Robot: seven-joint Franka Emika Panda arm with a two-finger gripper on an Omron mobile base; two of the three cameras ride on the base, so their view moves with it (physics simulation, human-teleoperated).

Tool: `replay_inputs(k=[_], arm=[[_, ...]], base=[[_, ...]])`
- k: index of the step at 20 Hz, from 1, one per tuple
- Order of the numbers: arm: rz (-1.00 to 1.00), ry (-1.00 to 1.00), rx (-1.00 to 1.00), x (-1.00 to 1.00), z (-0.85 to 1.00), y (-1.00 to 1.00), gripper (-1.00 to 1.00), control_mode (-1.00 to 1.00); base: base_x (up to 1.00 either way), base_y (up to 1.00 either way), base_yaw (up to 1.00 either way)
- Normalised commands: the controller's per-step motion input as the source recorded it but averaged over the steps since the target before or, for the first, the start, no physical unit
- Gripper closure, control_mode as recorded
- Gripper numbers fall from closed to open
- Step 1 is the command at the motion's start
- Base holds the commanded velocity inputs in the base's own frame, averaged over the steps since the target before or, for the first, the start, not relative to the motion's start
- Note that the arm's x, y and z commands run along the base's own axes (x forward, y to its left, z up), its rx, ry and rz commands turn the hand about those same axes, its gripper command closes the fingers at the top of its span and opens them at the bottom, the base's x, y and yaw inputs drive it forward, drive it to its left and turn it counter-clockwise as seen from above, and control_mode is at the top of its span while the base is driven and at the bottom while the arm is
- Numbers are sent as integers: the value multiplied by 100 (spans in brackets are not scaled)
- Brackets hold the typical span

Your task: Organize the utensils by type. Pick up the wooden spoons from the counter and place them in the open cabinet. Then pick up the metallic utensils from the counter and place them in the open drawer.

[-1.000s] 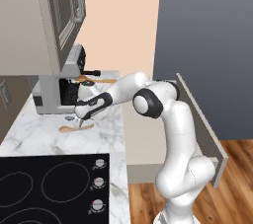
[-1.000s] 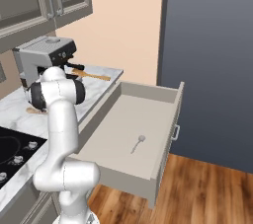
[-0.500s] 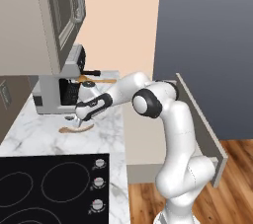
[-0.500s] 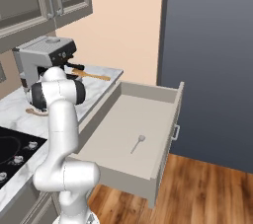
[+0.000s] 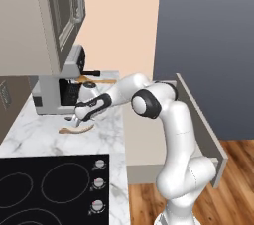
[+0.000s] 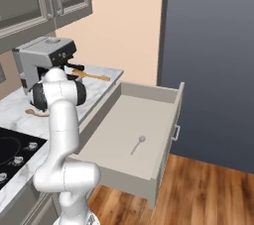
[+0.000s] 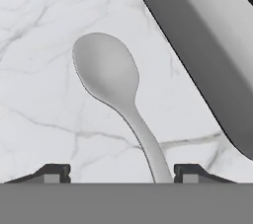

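I see the counter point(image 5: 49, 140) running from the black cooktop point(image 5: 44, 189) at my near end to the grey coffee machine point(image 5: 57, 90) at the far end. Above it hangs the cabinet point(image 5: 59, 16), its door closed and seen at an angle in the left base view. To the right of the counter the drawer point(image 6: 131, 137) stands pulled out, and one metal spoon point(image 6: 137, 144) lies on its pale floor, near the middle, bowl towards the far wall.

My arm point(image 5: 163, 135) reaches left from the base across the counter, with the gripper point(image 5: 75, 120) low over the marble in front of the coffee machine. Just beside it, on the cooktop side, a wooden spoon point(image 5: 75, 129) lies flat on the counter. A second wooden spoon point(image 6: 92, 75) lies farther back, past the machine, near the wall.

In the hand view a second metal spoon point(image 7: 116, 94) lies on the marble right under the hand, bowl away from me, its handle running down between the two fingertips point(image 7: 54, 173). The fingertips stand apart, one on each side of the handle, and I see a gap between each tip and the metal, so the hand is not clenched on it. The base of the machine crosses the upper right of that view.
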Motion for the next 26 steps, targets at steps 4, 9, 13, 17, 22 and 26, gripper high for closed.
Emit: replay_inputs(k=[4, 9, 13, 17, 22, 26], arm=[[0, 14, 0, 36, -100, 0, 100, -100], [0, 9, 0, 15, -95, 0, 100, -100], [0, -7, -2, -29, -15, 2, 100, -100], [0, -6, -7, -32, 42, 0, 100, -100], [0, 0, -1, -57, 79, -26, 100, -100], [0, 4, 0, -42, 80, -49, 100, -100]], base=[[0, 0, 0], [0, 0, 0], [0, 0, 0], [0, 0, 0], [0, 0, 0], [0, 0, 0]])
